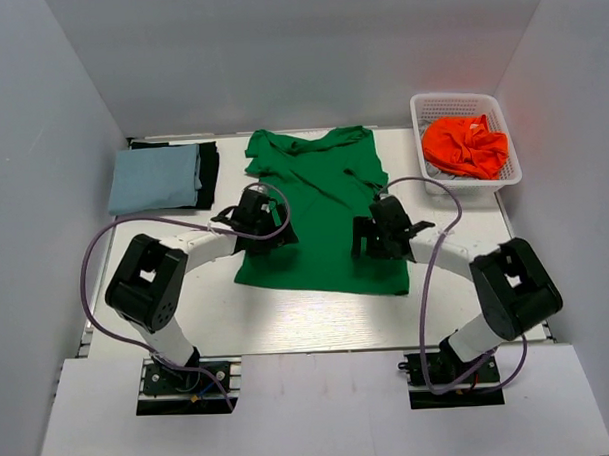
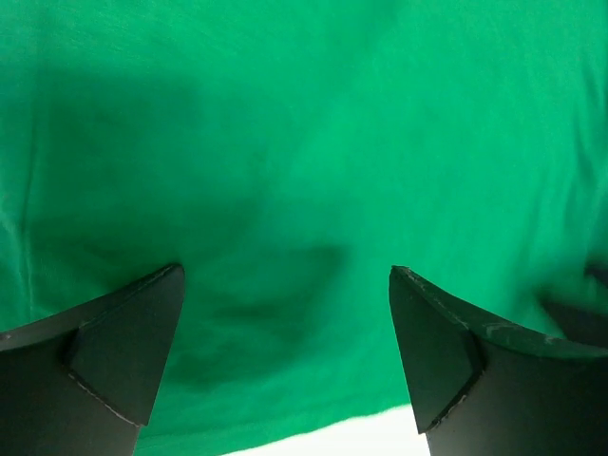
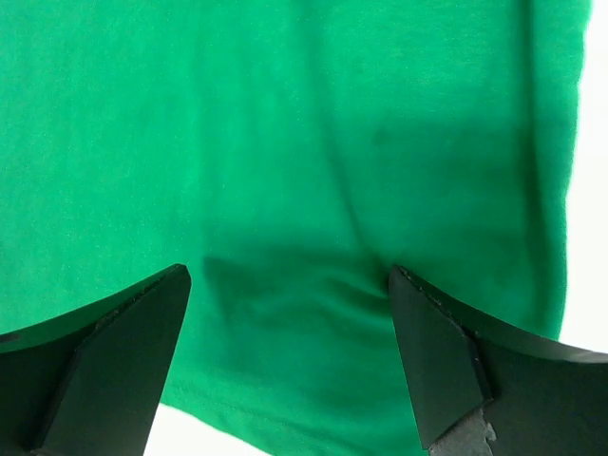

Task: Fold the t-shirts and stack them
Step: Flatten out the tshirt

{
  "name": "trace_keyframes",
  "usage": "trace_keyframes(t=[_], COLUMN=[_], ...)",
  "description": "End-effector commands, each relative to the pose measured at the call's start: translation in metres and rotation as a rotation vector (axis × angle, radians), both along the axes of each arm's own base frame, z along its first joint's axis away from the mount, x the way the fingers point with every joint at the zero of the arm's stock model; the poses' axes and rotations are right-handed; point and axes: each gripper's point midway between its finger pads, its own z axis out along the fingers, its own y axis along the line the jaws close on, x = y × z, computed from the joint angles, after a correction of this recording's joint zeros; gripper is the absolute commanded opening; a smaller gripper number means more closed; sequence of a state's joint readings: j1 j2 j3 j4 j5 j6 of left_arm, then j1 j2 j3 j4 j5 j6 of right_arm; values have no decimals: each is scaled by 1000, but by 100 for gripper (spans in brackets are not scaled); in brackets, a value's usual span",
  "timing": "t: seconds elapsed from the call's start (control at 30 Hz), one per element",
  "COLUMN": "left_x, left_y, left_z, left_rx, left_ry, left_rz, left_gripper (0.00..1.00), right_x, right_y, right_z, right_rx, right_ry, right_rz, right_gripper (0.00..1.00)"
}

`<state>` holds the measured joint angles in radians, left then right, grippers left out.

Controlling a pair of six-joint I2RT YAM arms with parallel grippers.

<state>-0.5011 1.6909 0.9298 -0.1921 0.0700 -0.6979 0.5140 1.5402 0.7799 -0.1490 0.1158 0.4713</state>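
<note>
the left gripper and right gripper both hang released, jaws wide and empty, close above the bright green cloth t-shirt spread flat beneath them. out beyond the left gripper lies a folded pale blue shirt on a black shirt; beyond the right, a crumpled orange shirt fills a white plastic mesh basket.

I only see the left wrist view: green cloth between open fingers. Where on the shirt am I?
Observer: Your left gripper hangs over the left side of the green t-shirt, which lies spread mid-table, collar away from the bases.
Operator: And the other arm?
Observer: The right gripper is open over the shirt's right side.
Operator: Anything folded yet?
Observer: A pale blue t-shirt lies folded on a black one, far left.
Operator: Any left?
Observer: An orange t-shirt sits crumpled in the white basket, far right.
</note>
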Motion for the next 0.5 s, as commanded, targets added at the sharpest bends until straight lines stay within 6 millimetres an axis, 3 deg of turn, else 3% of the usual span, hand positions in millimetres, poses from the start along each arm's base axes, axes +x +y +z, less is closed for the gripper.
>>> trace_keyframes(t=[0.0, 0.03, 0.07, 0.13, 0.17, 0.2, 0.23, 0.3, 0.33, 0.4, 0.43, 0.47], left_x=[-13, -19, -15, -13, 1, 0, 14, 31, 46, 64, 89, 94], left_y=[60, 72, 75, 89, 88, 88, 84, 81, 81, 76, 62, 62], left_z=[-34, -39, -44, -51, -47, -62, -59, -63, -70, -76, -65, -80], left_rx=[282, 325, 362, 450, 462, 492, 496, 505, 525, 527, 490, 505], left_ry=[101, 150, 169, 207, 188, 230, 215, 212, 222, 239, 198, 230], left_rz=[165, 195, 216, 243, 271, 263, 270, 284, 296, 291, 287, 262], left_gripper=[100, 100, 100, 100, 100, 100, 100, 100, 100, 100, 100, 100], right_x=[-70, -93, -114, -144, -158, -179, -182, -208, -216, -235, -242, -239], right_y=[8, 10, 25, 29, 35, 49, 62, 92, 101, 150, 165, 185], right_z=[-21, -28, -23, -24, -23, -19, -11, -1, -6, 21, 14, 26], right_rx=[49, 68, 107, 137, 158, 165, 185, 207, 208, 322, 292, 308], right_ry=[174, 235, 256, 298, 327, 342, 334, 313, 334, 253, 236, 195], right_rz=[43, 86, 174, 241, 284, 365, 406, 568, 618, 847, 976, 1027], right_gripper=[90, 90, 90, 90, 90, 90, 90, 90, 90, 90, 90, 90])
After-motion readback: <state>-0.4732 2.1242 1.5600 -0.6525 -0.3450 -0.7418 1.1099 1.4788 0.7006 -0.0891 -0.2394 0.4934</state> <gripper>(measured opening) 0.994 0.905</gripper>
